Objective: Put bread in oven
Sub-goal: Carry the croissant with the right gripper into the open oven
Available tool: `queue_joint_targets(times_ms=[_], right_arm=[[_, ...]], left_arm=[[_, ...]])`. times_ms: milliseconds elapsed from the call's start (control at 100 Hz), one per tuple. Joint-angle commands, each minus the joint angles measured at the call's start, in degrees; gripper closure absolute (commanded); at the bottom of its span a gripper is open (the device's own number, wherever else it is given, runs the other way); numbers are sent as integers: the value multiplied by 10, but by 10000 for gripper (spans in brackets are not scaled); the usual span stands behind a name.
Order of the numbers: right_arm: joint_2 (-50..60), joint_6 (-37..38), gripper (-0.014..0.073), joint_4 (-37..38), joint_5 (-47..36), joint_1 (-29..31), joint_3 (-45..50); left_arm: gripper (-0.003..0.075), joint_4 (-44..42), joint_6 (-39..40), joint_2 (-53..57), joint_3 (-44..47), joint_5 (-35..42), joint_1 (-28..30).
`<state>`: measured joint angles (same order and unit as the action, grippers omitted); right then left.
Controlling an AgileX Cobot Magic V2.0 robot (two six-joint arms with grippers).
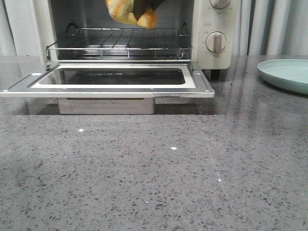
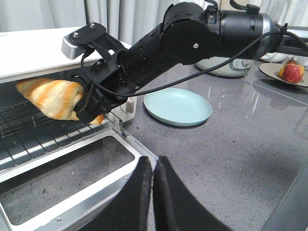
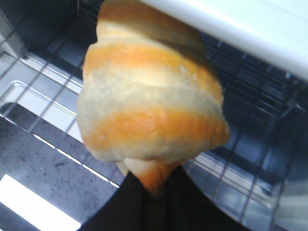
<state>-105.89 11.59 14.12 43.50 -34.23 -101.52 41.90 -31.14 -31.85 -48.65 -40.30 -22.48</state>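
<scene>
- Bread [image 1: 130, 12] is hanging in my right gripper [image 1: 144, 9] at the top of the front view, above the wire rack [image 1: 120, 41] inside the oven [image 1: 211, 33], door [image 1: 106, 82] lying open.
- Left wrist view: I am clamping one end of the roll; its long axis is pointing away from my fingers into the cavity. My left gripper [image 2: 153, 192] is sitting shut and empty, farther out.
- Right wrist view: bread is filling the frame just beyond my fingertips, rack below; I judge lowering comes next.
</scene>
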Motion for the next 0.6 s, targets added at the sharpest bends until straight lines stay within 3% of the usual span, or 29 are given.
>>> queue_joint_targets(times_ms=[0, 250, 320, 480, 590], right_arm=[[23, 1, 659, 13, -56, 3, -18], [9, 1, 631, 14, -78, 3, -18], [7, 1, 529, 14, -76, 3, -18], [7, 1, 145, 14, -76, 3, -18], [7, 1, 42, 14, -65, 3, -18]], left_arm=[[742, 19, 5, -1, -19, 32, 1], [742, 19, 5, -1, -19, 31, 1], [742, 19, 5, -1, -19, 31, 1], [742, 19, 5, -1, -19, 31, 1], [742, 19, 5, -1, -19, 31, 1]])
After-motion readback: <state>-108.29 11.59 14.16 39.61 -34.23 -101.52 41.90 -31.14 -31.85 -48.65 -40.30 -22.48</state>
